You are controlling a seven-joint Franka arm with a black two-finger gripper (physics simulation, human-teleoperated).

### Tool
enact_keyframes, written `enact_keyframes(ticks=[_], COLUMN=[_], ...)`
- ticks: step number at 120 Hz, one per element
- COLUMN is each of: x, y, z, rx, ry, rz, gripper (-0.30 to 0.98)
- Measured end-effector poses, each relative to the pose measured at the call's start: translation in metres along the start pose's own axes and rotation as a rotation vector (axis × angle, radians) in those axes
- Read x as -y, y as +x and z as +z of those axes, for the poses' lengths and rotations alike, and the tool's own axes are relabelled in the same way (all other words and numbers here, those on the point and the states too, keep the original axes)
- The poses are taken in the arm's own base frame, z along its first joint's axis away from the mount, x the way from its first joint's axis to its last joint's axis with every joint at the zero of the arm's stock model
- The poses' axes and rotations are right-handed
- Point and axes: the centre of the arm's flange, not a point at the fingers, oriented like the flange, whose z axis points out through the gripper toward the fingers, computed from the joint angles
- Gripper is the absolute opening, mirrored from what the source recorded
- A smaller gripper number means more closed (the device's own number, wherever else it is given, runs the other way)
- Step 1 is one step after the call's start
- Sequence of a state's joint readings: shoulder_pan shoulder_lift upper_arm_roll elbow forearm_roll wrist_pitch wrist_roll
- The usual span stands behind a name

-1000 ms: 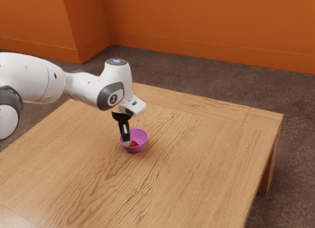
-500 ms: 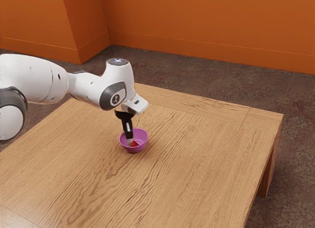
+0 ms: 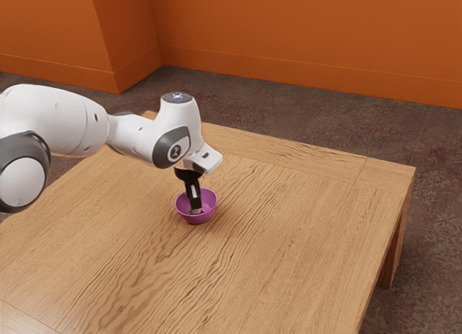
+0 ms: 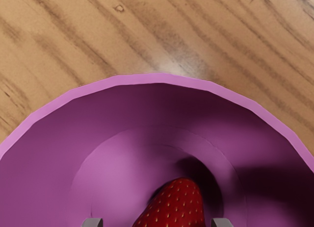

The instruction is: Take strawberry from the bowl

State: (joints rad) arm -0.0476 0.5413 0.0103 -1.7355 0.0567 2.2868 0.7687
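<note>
while table (image 3: 303, 240) wooden, walls (image 3: 303, 31) orange

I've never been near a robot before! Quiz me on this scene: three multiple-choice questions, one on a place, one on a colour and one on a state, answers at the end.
1. Where is the strawberry?
A) On the floor
B) In the bowl
C) On the bare tabletop

2. What colour is the bowl?
A) Purple
B) Green
C) White

3. How do the two fingertips of the gripper stand?
A) Pressed together
B) Raised far above the bowl
C) Apart, with the strawberry between them

Answers:
1: B, the wrist view shows it inside the rim.
2: A, both views show purple walls.
3: C, the wrist view shows a tip on either side.
</note>
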Motion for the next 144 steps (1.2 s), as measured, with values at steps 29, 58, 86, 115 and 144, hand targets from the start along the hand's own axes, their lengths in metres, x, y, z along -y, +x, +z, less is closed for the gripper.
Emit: enact_keyframes(ticks=[29,58,86,115,144], x=[0.000,0.000,0.000,0.002,-0.056], y=[0.003,0.003,0.003,0.003,0.046], z=[0.008,0.015,0.018,0.010,-0.093], rx=[-0.005,-0.001,0.001,-0.005,-0.103], ry=[-0.006,-0.014,-0.017,0.002,0.083], rz=[0.002,0.001,0.001,-0.001,0.094], gripper=[0.24,0.24,0.17,0.08,0.03])
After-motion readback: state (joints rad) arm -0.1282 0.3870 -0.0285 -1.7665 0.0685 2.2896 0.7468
